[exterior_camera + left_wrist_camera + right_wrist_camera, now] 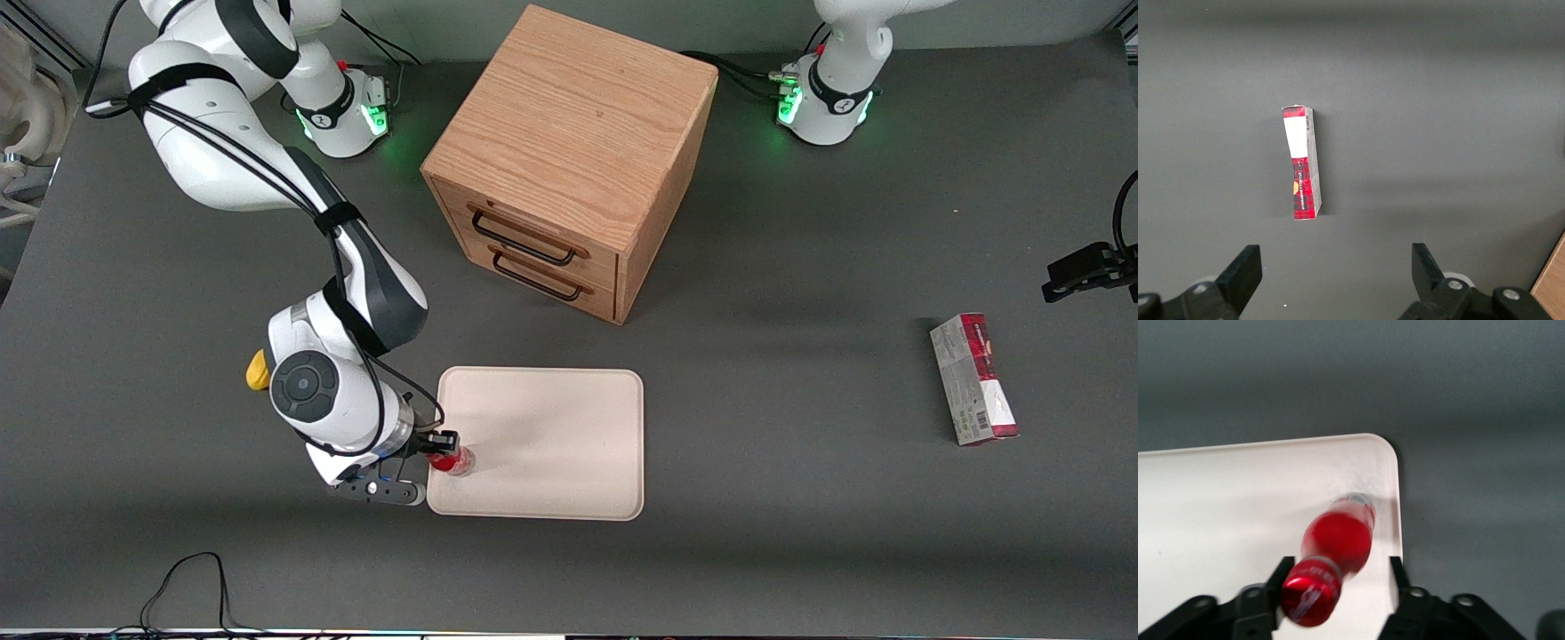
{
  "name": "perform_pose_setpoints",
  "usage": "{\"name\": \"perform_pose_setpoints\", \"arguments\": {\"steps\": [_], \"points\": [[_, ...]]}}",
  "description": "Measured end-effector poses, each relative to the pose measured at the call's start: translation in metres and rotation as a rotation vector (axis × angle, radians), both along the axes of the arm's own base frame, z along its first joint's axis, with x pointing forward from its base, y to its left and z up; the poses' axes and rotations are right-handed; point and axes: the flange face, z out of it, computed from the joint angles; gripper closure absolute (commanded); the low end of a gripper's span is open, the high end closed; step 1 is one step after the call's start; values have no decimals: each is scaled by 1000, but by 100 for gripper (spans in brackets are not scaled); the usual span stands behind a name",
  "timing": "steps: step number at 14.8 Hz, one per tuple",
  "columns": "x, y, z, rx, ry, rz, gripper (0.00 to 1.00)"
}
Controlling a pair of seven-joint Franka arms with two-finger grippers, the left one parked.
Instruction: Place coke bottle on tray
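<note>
A dark grey table (800, 551) fills the scene. A wooden cabinet (569, 160) with two drawers, each with a black handle, is seen standing farther from the front camera than the tray (569, 444), which is cream-white, flat, with rounded corners and a low rim. A red-and-grey carton (973, 380) is seen lying toward the parked arm's end of the table.

The gripper (442, 449) is held low over the tray's edge nearest the working arm. Its jaws are spread wider than the bottle, with a gap visible only on the right side in the wrist view. The bottle (1335, 553) (red body, red cap, clear base) is seen upright, its base on the tray (1218, 507) near a rounded corner, its cap between the fingers (1399, 577).
</note>
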Motion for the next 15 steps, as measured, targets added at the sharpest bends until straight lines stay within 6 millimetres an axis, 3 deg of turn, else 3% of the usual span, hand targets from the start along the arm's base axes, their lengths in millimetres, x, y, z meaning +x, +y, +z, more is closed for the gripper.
{"name": "perform_pose_setpoints", "arguments": {"steps": [4,6,8,12,15], "points": [[4,-1,14,11,-42,-11,0],[4,-12,43,-18,-63,-11,0],[0,-28,84,-57,-84,38,0],[-37,-85,152,-86,-27,130,0],[-79,-151,200,-63,45,140,0]]}}
